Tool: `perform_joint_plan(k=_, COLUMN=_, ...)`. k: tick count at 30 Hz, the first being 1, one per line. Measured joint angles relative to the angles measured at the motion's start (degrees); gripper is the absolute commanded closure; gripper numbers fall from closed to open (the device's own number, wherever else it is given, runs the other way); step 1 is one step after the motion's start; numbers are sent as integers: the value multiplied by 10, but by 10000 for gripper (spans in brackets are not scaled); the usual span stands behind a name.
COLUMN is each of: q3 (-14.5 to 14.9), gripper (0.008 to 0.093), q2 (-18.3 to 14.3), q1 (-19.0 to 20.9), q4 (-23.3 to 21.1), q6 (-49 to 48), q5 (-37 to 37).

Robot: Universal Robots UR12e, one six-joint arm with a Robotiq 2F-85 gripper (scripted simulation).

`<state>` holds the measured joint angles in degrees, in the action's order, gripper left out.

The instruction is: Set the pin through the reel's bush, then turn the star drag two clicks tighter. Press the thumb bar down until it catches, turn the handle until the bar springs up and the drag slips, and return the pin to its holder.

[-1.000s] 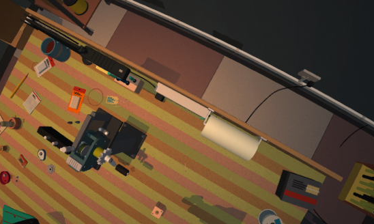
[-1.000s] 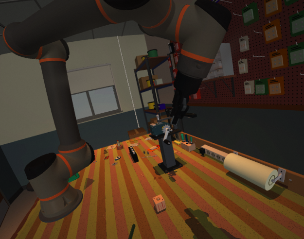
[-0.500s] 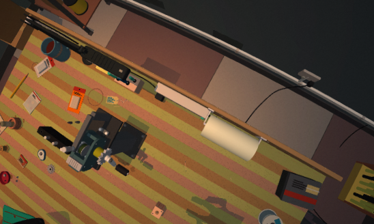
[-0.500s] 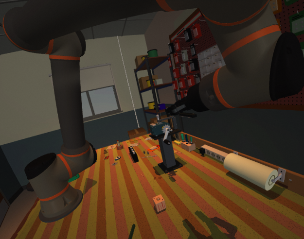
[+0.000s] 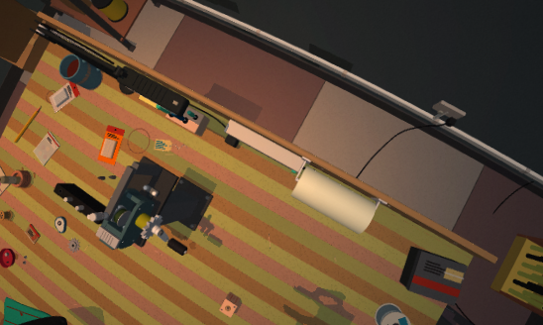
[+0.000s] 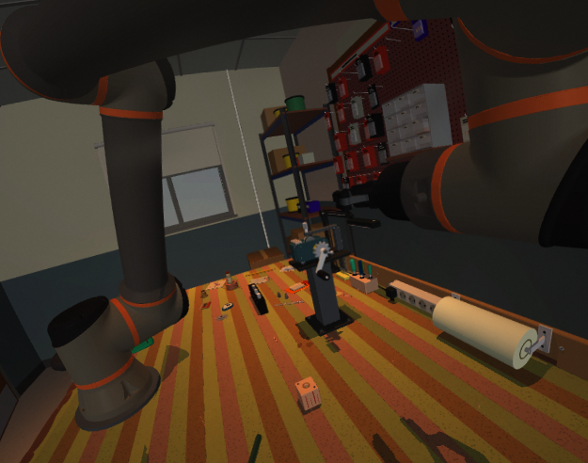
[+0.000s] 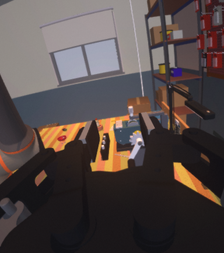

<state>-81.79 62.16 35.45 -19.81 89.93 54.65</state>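
The fishing reel (image 5: 131,215) (image 6: 306,247) (image 7: 125,135) sits on a dark pedestal stand (image 6: 324,299) near the middle of the striped bench. Its white star drag (image 5: 155,225) (image 6: 322,249) (image 7: 136,137) and handle (image 6: 324,264) (image 7: 134,153) face the near side. A black pin holder block (image 5: 79,198) (image 6: 258,298) (image 7: 104,145) lies on the bench left of the reel. My gripper (image 6: 356,212) (image 7: 118,131) hangs in the air to the right of the reel and above its top, open and empty. Small white pins stand in the holder block.
The bench's raised back edge (image 5: 329,173) runs behind the stand, with a power strip (image 6: 413,295) and paper roll (image 5: 335,199) (image 6: 483,331) along it. A small wooden block (image 6: 306,393) and scattered parts (image 5: 61,223) lie on the bench. My own arm (image 6: 134,199) rises at left.
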Motion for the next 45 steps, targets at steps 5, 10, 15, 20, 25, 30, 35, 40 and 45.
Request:
perform_joint_plan(k=5, q3=0, gripper=534, q2=0, q1=0, q4=0, q6=0, q5=0)
perform_joint_plan(k=10, q3=-3, gripper=534, q2=-2, q1=0, q4=-5, q6=0, q5=0)
perform_joint_plan(k=15, q3=-11, gripper=534, q2=-7, q1=0, q4=-17, q6=1, q5=-1)
perform_joint_plan(k=20, q3=-23, gripper=534, q2=-15, q1=0, q4=-37, q6=1, q5=-1)
perform_joint_plan(k=25, q3=-37, gripper=534, q2=-27, q1=0, q4=-62, q6=1, q5=-1)
perform_joint_plan(k=30, q3=-51, gripper=534, q2=-41, q1=0, q4=-90, q6=1, q5=-1)
perform_joint_plan(k=35, q3=-63, gripper=534, q2=-57, q1=0, q4=-118, q6=1, q5=-1)
perform_joint_plan(k=40, q3=-73, gripper=534, q2=-71, q1=0, q4=-142, q6=1, q5=-1)
perform_joint_plan(k=45, q3=-79, gripper=534, q2=-84, q1=0, q4=-161, q6=1, q5=-1)
